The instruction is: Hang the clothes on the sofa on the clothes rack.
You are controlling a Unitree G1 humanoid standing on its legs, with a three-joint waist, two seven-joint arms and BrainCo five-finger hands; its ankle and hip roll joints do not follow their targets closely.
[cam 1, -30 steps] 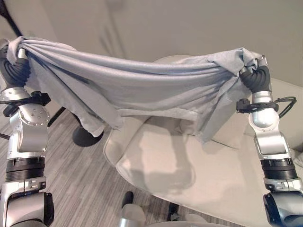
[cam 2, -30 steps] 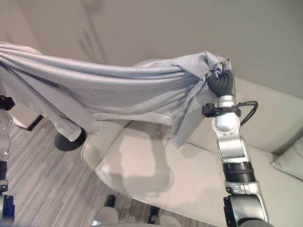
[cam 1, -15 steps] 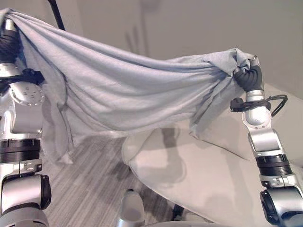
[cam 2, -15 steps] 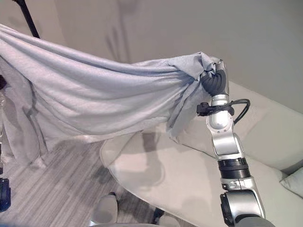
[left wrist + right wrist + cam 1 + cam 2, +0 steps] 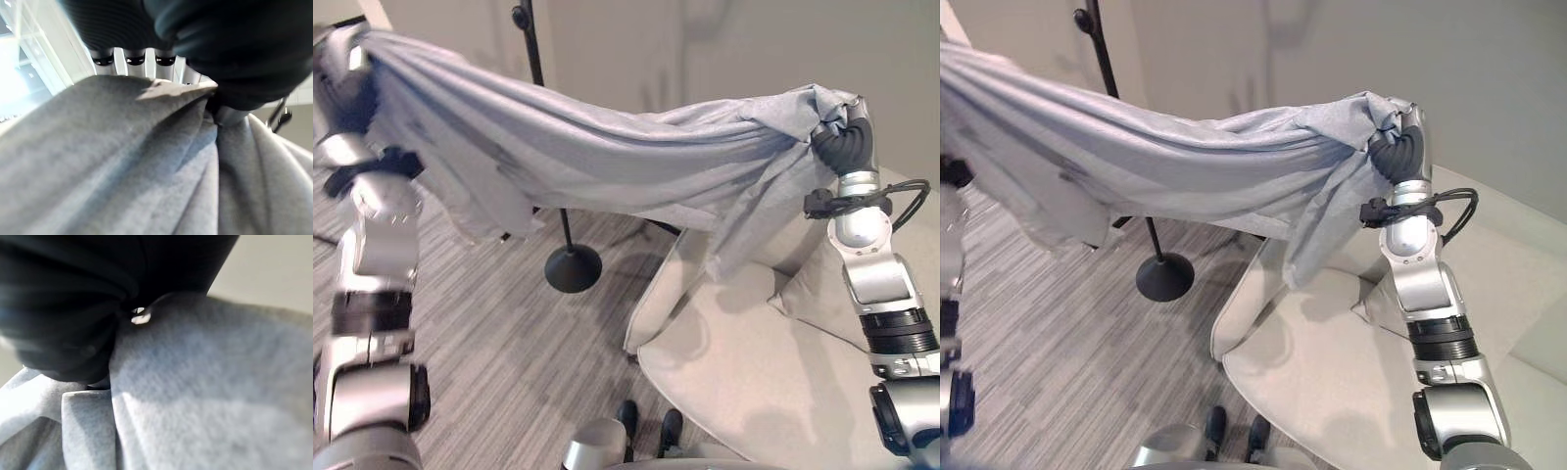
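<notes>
Striped grey floor [image 5: 499, 333], open on the left. Left hand [image 5: 342, 73] and right hand [image 5: 842, 132] each bunch an end of the grey garment [image 5: 607, 162], stretched high. Rack pole [image 5: 543, 108] behind it; sofa [image 5: 754, 372] near right, below.

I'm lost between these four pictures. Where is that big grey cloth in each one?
Left eye view: the grey cloth stretches across the upper half, from the left hand to the right hand.
Right eye view: it spans the upper left to the right hand.
Left wrist view: it lies under the fingers.
Right wrist view: it lies beside the dark cover.
Shared landmark: the black clothes rack pole, seen in both eye views.
</notes>
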